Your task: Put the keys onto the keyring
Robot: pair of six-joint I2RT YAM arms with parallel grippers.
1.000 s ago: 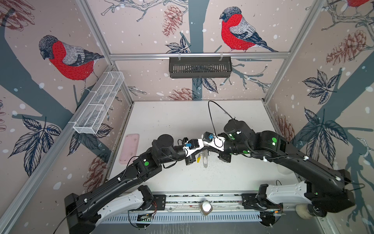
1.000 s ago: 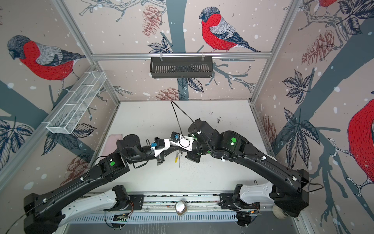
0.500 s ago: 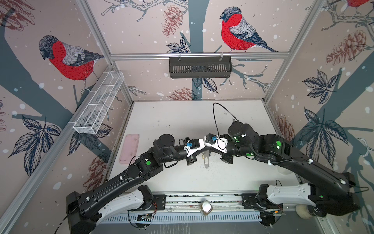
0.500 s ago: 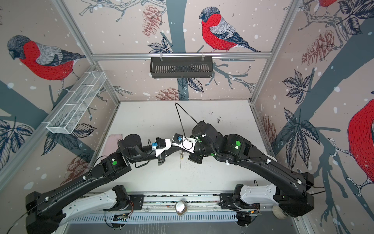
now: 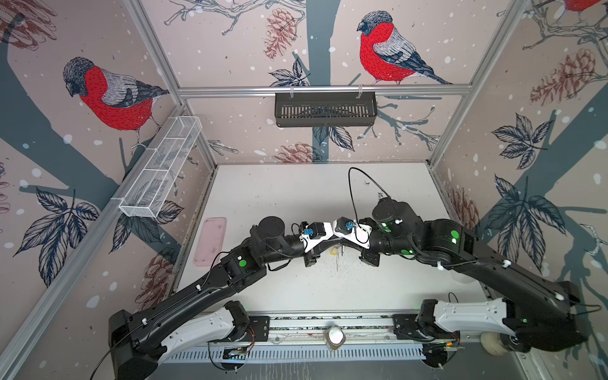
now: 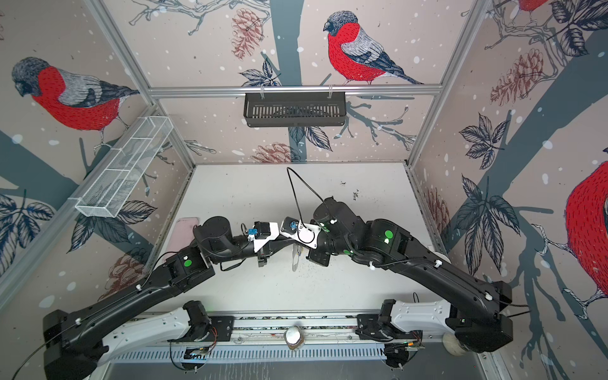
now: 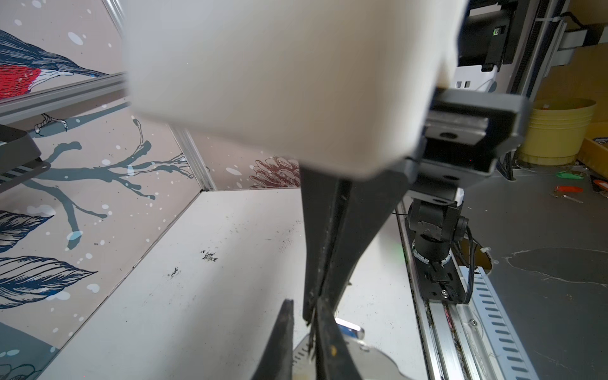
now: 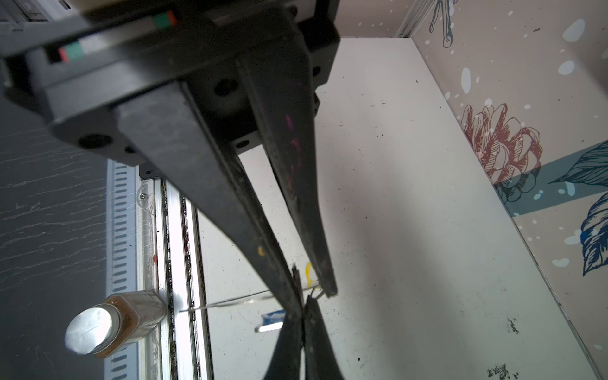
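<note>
The keyring, a flat grey plate, hangs above the table mid-way between both arms; it is a thin edge-on sliver in the top left view and in the right wrist view. My right gripper is shut at its top edge, with a yellow tag beside its fingertips. A blue tag hangs by the plate. My left gripper meets the right one tip to tip, its fingers slightly parted. The keys' metal blades are too small to make out.
A pink tray lies at the table's left edge. A jar stands on the front rail. A black basket hangs on the back wall, a wire basket on the left wall. The right arm's cable loops upward.
The left gripper's fingers have parted a little from shut. The right arm drew back slightly to the right, and both grippers stay tip to tip over the middle.
</note>
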